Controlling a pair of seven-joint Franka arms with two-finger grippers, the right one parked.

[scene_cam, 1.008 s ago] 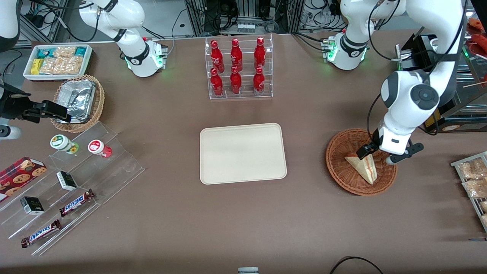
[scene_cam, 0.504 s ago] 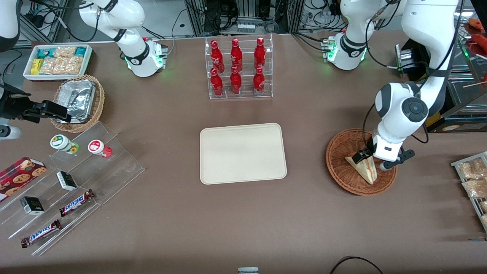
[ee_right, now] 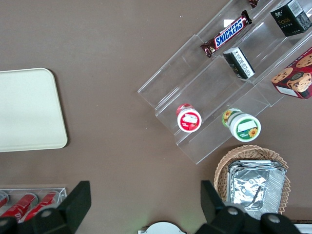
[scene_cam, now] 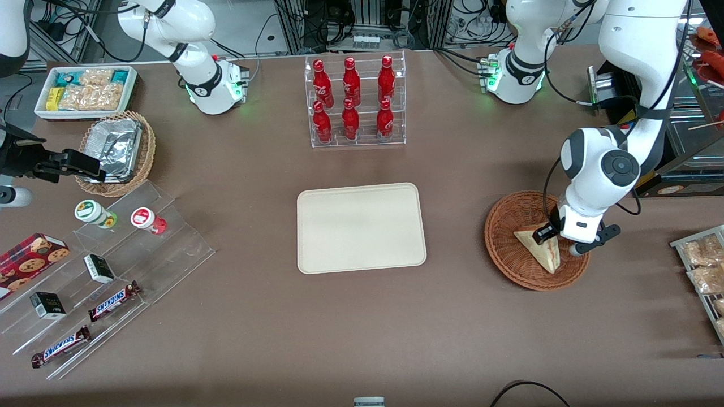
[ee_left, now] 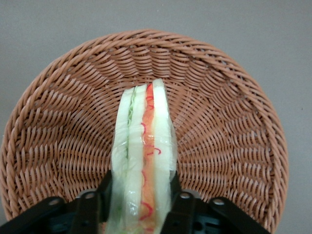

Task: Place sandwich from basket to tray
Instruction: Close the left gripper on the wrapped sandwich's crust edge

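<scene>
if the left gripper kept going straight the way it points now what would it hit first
The left gripper points down into the basket with a finger on each side of the sandwich. Going straight on, it would probably slide down the sandwich's sides and meet the basket's woven floor first, though depth is unclear.

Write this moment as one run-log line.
pincer: shut on sandwich | sandwich: in basket | tray: bare

One sandwich (scene_cam: 542, 249), two wicker baskets (scene_cam: 509, 249), one tray (scene_cam: 360, 227), six red bottles (scene_cam: 350, 99)
</scene>
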